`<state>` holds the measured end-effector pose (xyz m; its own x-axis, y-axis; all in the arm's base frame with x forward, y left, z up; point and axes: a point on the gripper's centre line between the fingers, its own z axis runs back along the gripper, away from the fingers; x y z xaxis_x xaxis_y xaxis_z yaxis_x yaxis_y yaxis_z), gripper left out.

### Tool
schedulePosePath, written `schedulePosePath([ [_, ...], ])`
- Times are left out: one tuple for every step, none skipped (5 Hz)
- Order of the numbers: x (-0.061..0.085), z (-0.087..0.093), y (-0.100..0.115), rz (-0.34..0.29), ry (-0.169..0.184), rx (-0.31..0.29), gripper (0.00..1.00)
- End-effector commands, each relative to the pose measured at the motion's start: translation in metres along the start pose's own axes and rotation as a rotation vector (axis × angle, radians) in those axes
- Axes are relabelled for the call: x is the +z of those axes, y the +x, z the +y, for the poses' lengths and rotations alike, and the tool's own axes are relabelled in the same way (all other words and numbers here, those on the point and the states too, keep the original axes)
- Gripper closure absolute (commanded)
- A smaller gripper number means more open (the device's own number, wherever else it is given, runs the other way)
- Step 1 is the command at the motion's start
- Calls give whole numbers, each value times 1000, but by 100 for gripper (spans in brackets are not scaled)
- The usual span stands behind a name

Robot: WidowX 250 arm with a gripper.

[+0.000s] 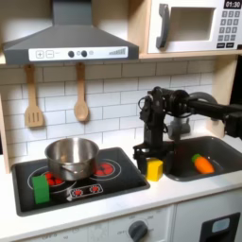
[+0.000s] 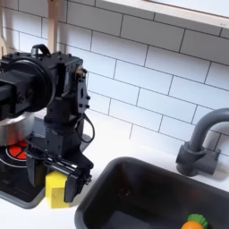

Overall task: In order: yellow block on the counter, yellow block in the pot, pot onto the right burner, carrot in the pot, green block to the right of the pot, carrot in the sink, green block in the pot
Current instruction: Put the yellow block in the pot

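Jaws of the gripper (image 2: 59,186) stand around the yellow block (image 2: 57,187), one finger on each side, and they seem to hold it, with the block low over the table (image 1: 175,192) or resting on it; I cannot tell which. In the first exterior view the yellow block (image 1: 154,169) is between the black stovetop (image 1: 113,187) on the left and the sink (image 1: 220,149) on the right, just beside the sink's rim. I judge that the first step is almost done and the block goes into the pot next. One risk is that the block slips back into the sink, because it is so near the edge. Another risk is that the block tips when the jaws let go, if it is not flat on the table. The pot (image 1: 72,156) stands on the left burner and I see nothing in it, though part of its inside is hidden. The carrot (image 1: 202,164) lies in the sink, toward the middle. The green block (image 1: 41,186) stands upright on the stovetop, near the pot, on its left and nearer side.
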<state>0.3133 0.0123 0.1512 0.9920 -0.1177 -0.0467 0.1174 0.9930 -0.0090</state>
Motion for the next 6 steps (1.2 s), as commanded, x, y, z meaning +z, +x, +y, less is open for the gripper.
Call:
schedulePosePath([
  [-7,2,1,13,1,-6,0],
  [-8,0,-2,18,-4,-9,100],
  [-9,-2,-5,25,-8,-10,100],
  [-3,-2,-9,20,-14,2,100],
  [6,-3,-12,5,-24,17,100],
  [24,-13,-17,-31,-28,5,100],
])
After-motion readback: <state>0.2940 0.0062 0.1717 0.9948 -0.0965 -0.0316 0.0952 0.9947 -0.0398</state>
